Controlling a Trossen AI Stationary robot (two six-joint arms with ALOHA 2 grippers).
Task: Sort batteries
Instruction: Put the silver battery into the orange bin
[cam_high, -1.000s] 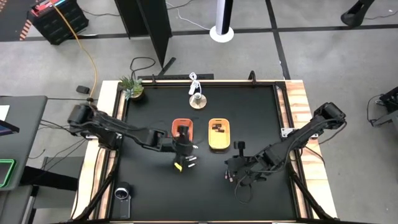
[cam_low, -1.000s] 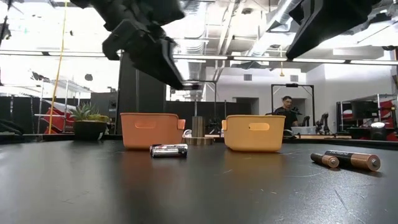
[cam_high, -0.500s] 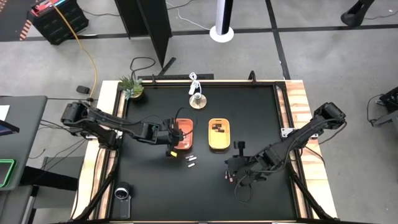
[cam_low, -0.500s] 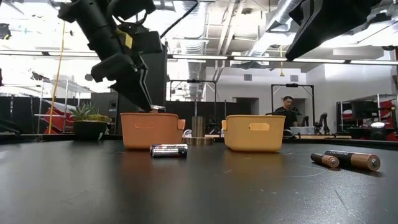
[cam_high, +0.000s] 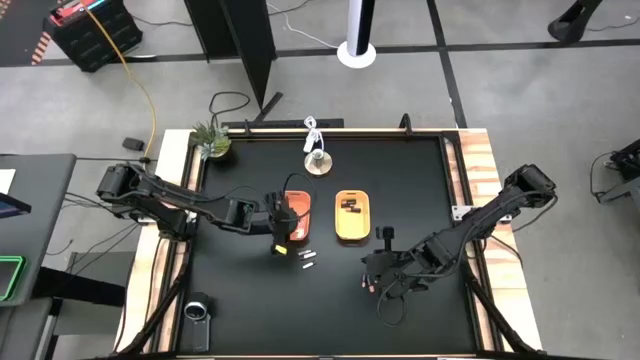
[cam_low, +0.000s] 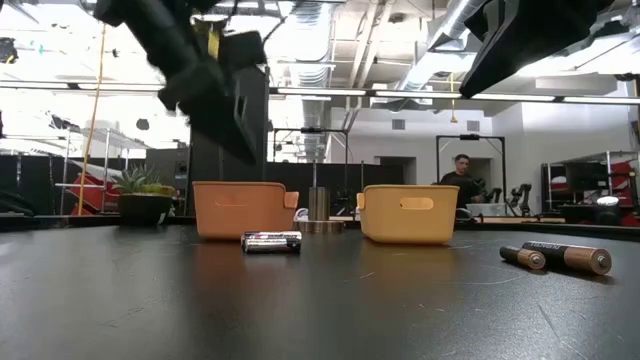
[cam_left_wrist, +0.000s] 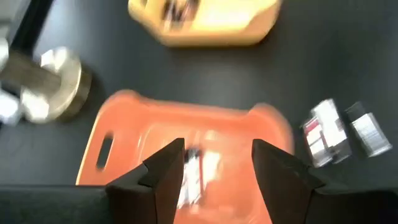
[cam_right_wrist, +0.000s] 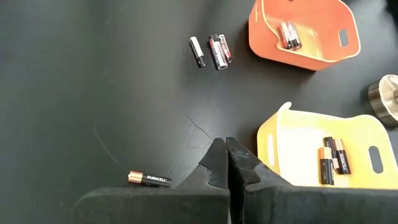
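Left hand (cam_left_wrist: 214, 165) is seen hovering right over the orange tray (cam_high: 293, 217), fingers spread apart with nothing held between them. Between those fingers, silvery-white batteries (cam_left_wrist: 198, 173) can be made out lying inside the orange tray, a bit blurred.

Nearer the front edge of the worktop (cam_high: 240, 310) than the orange tray, a little trio of silvery batteries (cam_high: 307, 257) is left lying side by side, just beside the tray's near end. On the same side, further off toward the yellow tray's corner, a dark copper-tipped battery (cam_right_wrist: 149, 180) is found on its own in the right wrist view, and two of that sort (cam_low: 558, 257) are shown lying together in the low view.

Right hand (cam_right_wrist: 225, 163) is parked well away from the orange tray, past the yellow tray (cam_high: 351, 216) and closer to the front edge, fingers pressed fully together, gripping nothing.

Beside the orange tray, dark batteries (cam_right_wrist: 331, 163) are seen resting in the yellow tray. Beyond both trays a small round metal weight (cam_high: 317, 161) sits, and a potted plant (cam_high: 211, 140) is tucked in the far corner.
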